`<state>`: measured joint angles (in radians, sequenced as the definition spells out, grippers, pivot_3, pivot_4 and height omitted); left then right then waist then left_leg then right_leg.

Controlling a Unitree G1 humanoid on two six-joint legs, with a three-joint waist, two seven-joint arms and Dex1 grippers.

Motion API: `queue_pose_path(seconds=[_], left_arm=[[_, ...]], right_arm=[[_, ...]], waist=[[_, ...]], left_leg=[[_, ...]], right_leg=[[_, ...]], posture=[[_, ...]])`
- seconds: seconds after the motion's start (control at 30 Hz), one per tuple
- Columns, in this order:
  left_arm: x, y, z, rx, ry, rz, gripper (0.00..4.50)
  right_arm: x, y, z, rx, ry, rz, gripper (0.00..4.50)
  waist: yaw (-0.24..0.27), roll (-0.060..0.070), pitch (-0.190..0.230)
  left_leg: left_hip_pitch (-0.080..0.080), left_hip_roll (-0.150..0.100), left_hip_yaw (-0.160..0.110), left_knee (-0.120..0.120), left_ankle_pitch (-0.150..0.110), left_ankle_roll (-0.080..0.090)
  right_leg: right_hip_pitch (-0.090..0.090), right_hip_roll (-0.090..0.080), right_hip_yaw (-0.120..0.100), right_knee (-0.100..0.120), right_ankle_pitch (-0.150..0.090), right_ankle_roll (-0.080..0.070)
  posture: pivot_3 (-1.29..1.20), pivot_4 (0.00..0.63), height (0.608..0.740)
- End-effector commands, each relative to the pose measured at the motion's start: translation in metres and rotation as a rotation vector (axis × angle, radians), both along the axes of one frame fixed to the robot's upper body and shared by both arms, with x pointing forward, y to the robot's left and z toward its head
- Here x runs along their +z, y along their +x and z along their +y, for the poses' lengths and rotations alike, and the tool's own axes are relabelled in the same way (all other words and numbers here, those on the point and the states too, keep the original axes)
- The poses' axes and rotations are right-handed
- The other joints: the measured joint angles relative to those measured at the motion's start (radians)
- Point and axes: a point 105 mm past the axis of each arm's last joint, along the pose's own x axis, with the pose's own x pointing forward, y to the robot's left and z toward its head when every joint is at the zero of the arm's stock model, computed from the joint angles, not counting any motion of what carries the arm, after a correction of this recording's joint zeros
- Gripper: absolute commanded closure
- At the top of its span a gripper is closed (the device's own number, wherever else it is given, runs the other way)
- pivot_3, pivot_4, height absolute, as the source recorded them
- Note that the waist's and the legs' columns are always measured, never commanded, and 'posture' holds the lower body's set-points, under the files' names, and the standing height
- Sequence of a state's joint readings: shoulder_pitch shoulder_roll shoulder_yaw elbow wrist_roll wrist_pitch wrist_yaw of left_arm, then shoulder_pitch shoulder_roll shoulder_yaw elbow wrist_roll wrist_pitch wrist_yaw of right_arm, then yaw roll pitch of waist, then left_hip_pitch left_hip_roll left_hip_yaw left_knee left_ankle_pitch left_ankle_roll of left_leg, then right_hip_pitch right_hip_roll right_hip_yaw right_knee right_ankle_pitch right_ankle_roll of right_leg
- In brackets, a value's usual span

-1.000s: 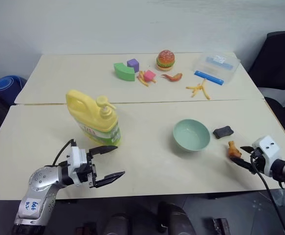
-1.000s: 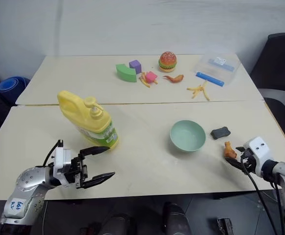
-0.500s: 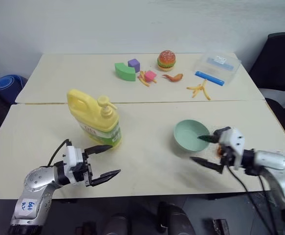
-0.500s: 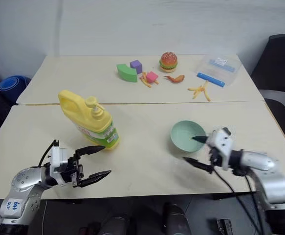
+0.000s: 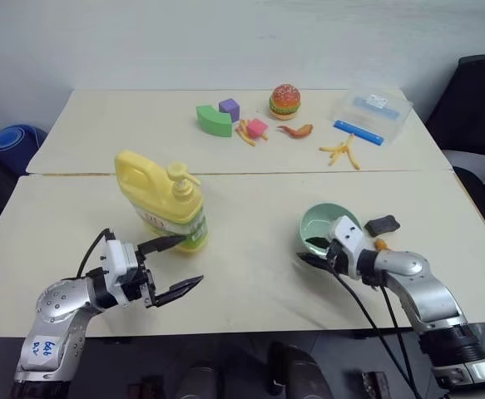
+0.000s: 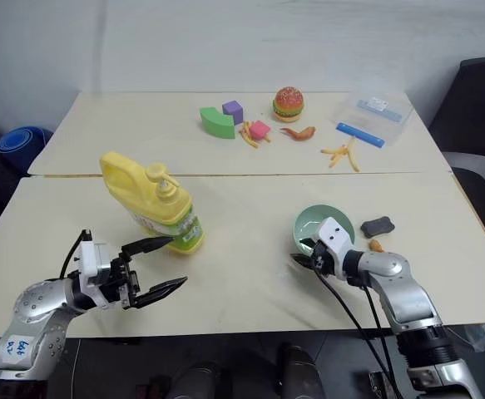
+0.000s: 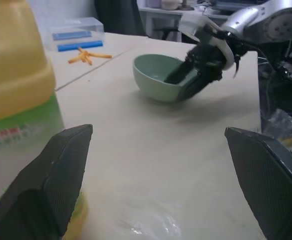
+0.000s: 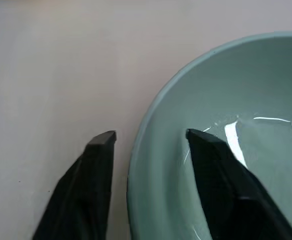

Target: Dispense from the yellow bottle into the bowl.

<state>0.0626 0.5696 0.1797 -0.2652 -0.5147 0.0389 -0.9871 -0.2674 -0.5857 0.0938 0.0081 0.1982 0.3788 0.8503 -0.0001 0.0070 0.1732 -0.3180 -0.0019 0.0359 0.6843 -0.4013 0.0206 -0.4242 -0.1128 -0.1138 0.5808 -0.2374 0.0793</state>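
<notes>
The yellow bottle [image 5: 169,204] stands upright at the left of the near table, its pump top facing right. My left gripper [image 5: 188,262] hovers open just in front of the bottle's base, apart from it; in the left wrist view its fingers [image 7: 65,165] stand wide beside the bottle [image 7: 15,75]. The pale green bowl [image 5: 325,218] sits at the right. My right gripper [image 5: 307,251] straddles the bowl's near rim [image 8: 140,150], one finger inside and one outside. Narrow gaps show on both sides of the rim, so this gripper is open.
A black lump [image 5: 383,224] and a small orange toy [image 5: 379,244] lie just right of the bowl. Toy blocks [image 5: 213,120], a burger [image 5: 284,100], fries [image 5: 339,151] and a clear box [image 5: 373,112] sit on the far table. A black chair [image 5: 475,91] stands at the right.
My right arm swung left from the table's right edge to the bowl, and its fingers narrowed around the near rim. The left gripper stayed open and hardly moved.
</notes>
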Motion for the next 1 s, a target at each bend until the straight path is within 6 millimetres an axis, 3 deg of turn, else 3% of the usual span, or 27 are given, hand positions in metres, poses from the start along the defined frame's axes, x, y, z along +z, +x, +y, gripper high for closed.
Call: queue_pose_path(seconds=[0.03,0.13,0.23,0.27,0.37,0.53,0.63,0.73,0.87,1.0], left_arm=[[0.019,-0.008,-0.001,-0.005,-0.009,-0.041,0.0],[0.021,-0.019,0.002,-0.013,-0.001,0.004,0.0],[0.029,-0.033,0.009,-0.01,-0.039,0.056,0.0],[0.035,-0.035,0.012,-0.005,-0.067,0.065,0.19],[0.066,-0.032,0.017,0.024,-0.18,0.036,0.95],[0.13,-0.001,0.022,0.063,-0.335,-0.131,2.6],[0.15,0.018,0.015,0.047,-0.307,-0.202,3.63],[0.155,0.034,0.005,0.014,-0.272,-0.213,4.46],[0.152,0.054,-0.005,0.028,-0.217,-0.23,4.46],[0.14,0.062,-0.019,-0.001,-0.155,-0.196,4.46]], right_arm=[[0.006,0.002,0.009,0.029,0.008,0.0,3.46],[0.019,0.002,0.017,0.098,0.0,-0.051,4.46],[0.043,-0.005,0.03,0.226,-0.002,-0.125,4.48],[0.051,-0.009,0.035,0.286,-0.01,-0.15,4.5],[0.073,-0.022,0.05,0.46,-0.052,-0.208,4.5],[0.107,-0.034,0.082,0.682,-0.116,-0.259,4.5],[0.124,-0.037,0.102,0.779,-0.155,-0.282,4.5],[0.135,-0.041,0.117,0.841,-0.17,-0.27,4.5],[0.143,-0.046,0.13,0.899,-0.186,-0.253,4.5],[0.151,-0.052,0.144,0.945,-0.174,-0.254,4.5]], waist=[[-0.001,0.0,0.0],[-0.008,0.0,0.0],[-0.007,-0.001,0.0],[-0.005,0.0,0.0],[0.001,-0.001,0.001],[0.012,-0.002,0.001],[0.008,-0.002,0.001],[0.0,-0.002,0.001],[-0.001,-0.003,0.001],[-0.003,-0.003,0.001]], left_leg=[[0.0,0.0,0.0,0.0,0.0,0.0],[0.001,0.0,0.0,0.0,0.0,0.0],[0.001,0.002,0.0,0.0,0.0,-0.001],[0.0,0.002,0.0,0.0,0.0,-0.001],[-0.001,0.001,0.0,0.001,0.0,-0.001],[0.0,-0.001,-0.002,0.002,0.001,-0.001],[-0.001,-0.002,-0.002,0.002,0.001,-0.002],[-0.002,-0.002,-0.001,0.002,0.001,-0.002],[-0.002,-0.002,-0.001,0.002,0.001,-0.002],[-0.002,-0.001,-0.001,0.002,0.002,-0.002]], right_leg=[[0.0,0.0,0.0,0.0,0.0,0.0],[0.0,0.001,0.001,0.001,0.0,0.0],[-0.001,0.001,0.0,0.001,0.0,0.0],[-0.001,0.001,0.001,0.001,0.0,-0.001],[-0.002,0.001,0.001,0.001,0.0,-0.001],[-0.001,-0.001,0.0,-0.001,0.0,0.0],[-0.001,0.001,-0.001,0.003,0.0,0.0],[-0.001,0.006,-0.006,0.003,0.0,0.0],[-0.001,0.006,-0.012,0.002,0.0,0.0],[-0.002,0.006,-0.013,0.003,0.0,0.0]], posture=[[0.0,0.15,0.74],[0.0,0.15,0.74],[0.0,0.15,0.74],[0.0,0.15,0.74],[0.0,0.15,0.74],[0.0,0.15,0.74],[0.0,0.15,0.74],[0.0,0.15,0.74],[0.0,0.15,0.74],[0.0,0.15,0.74]])
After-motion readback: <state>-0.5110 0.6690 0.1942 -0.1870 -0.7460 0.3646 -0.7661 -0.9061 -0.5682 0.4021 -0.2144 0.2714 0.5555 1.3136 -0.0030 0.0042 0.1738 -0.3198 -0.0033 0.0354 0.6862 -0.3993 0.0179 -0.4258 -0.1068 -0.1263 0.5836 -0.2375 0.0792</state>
